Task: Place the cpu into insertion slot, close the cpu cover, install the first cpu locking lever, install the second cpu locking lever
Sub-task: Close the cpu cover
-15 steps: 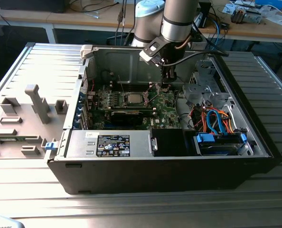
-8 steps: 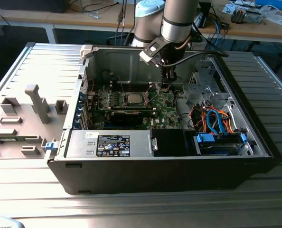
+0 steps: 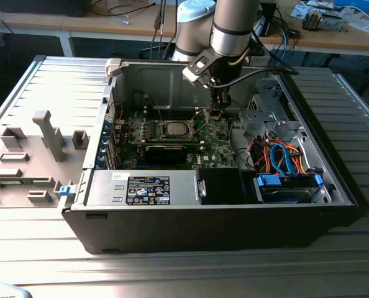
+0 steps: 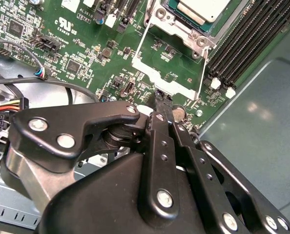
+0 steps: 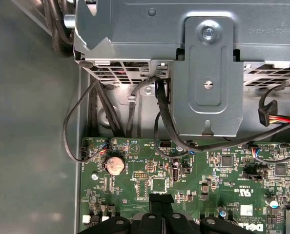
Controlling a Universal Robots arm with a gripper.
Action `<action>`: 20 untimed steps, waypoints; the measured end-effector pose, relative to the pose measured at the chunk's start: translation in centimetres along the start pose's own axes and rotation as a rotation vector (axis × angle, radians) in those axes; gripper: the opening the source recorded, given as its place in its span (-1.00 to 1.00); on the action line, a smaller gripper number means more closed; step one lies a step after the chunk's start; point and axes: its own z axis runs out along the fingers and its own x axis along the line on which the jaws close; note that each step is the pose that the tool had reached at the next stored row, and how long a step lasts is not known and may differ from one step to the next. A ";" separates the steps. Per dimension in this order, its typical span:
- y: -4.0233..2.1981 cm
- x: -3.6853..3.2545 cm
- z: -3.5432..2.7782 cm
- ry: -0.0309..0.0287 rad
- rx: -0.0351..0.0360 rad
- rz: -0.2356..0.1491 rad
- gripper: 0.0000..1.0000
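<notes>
Found cpu seated in insertion slot, silver top up, near middle of green board inside open computer case on ribbed metal surface. Noted cpu cover open, angled away from slot toward tool, board visible through its cut-out. Logged tool with fingers drawn together, tips right at cover's free edge; not pinching it. In exterior view, placed arm reaching down just to that view's right of slot.
</notes>
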 end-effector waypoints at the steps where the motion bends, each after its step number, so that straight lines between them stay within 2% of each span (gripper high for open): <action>1: 0.00 0.00 0.01 0.0000 0.0000 0.000 -0.79; 11: 0.03 0.07 0.43 0.0020 -0.0001 -0.001 -0.79; 16: -0.41 0.09 0.50 0.0056 -0.0002 -0.001 -0.79; 20: -0.74 0.11 0.54 0.0057 -0.0002 -0.002 -0.79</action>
